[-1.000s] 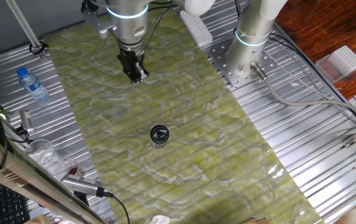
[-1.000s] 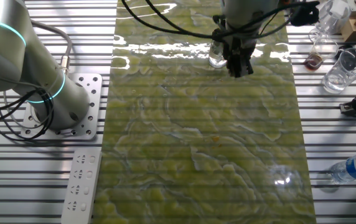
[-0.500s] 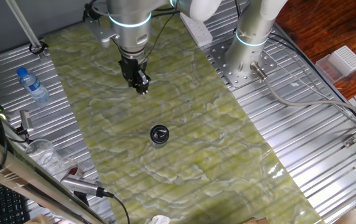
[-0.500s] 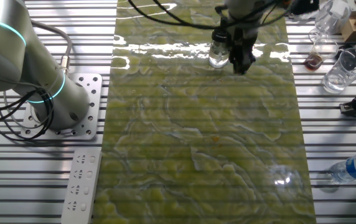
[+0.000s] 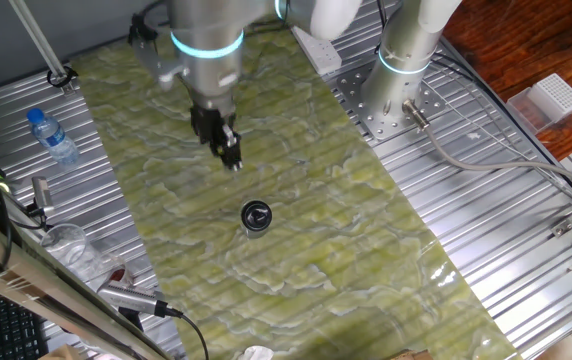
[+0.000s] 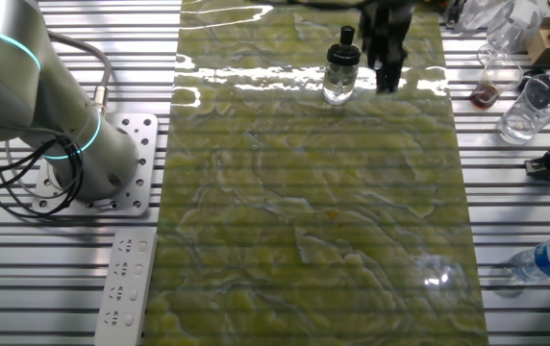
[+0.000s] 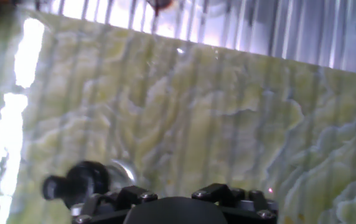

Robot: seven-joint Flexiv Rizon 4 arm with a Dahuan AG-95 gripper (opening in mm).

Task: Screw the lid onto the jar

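The jar (image 6: 339, 77), black lid (image 6: 343, 53) on top, stands apart from the gripper (image 5: 230, 157), which has moved nearer; finger opening unclear.

Robotics lab, ribbed aluminium table (image 5: 526, 230), bolted arm base (image 6: 83, 163), power strip (image 6: 124, 284), loose cables (image 5: 486, 150)

Blue-capped water bottle (image 5: 52, 137) on metal slats; white power strip (image 6: 125, 285); green mat (image 5: 266, 170).

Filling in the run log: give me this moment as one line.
end effector: in the air, holding nothing, state unclear | lid: on jar | jar: on green mat
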